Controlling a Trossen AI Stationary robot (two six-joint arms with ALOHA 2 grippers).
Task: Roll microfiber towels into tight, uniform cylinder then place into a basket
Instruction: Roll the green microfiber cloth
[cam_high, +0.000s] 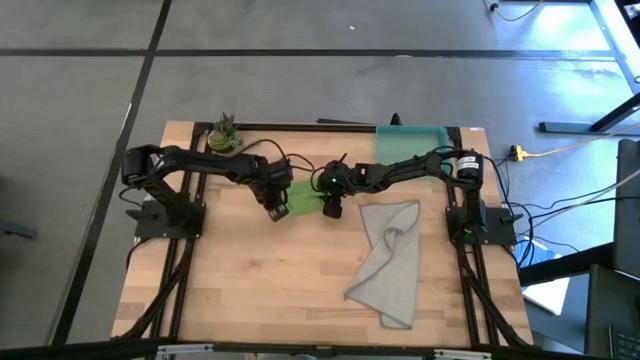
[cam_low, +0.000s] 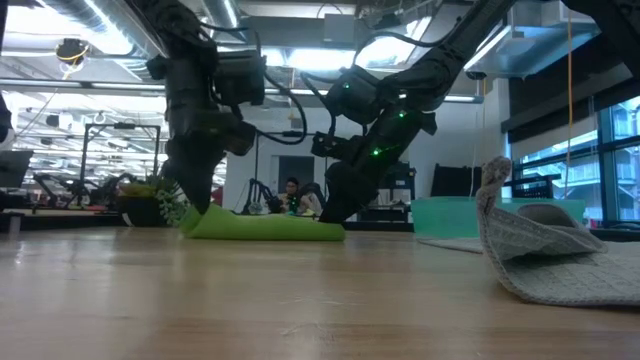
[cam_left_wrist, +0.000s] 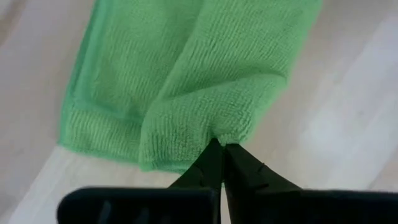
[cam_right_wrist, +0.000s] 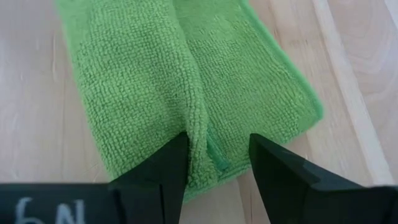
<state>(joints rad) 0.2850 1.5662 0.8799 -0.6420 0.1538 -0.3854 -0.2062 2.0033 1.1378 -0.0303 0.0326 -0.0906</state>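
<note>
Bright, even overhead light, with cool daylight at the windows (cam_low: 590, 160). The low view's near table (cam_low: 300, 310) is blurred. Arms there read backlit, dark.

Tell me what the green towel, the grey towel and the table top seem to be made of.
Green towel: soft looped pile, likely microfiber; matte, nubby weave.
Grey towel: similar knitted cloth, limp and crumpled, with a stitched hem.
Table top: pale wood, probably butcher-block; parallel strips with grain and a faint sheen.
</note>
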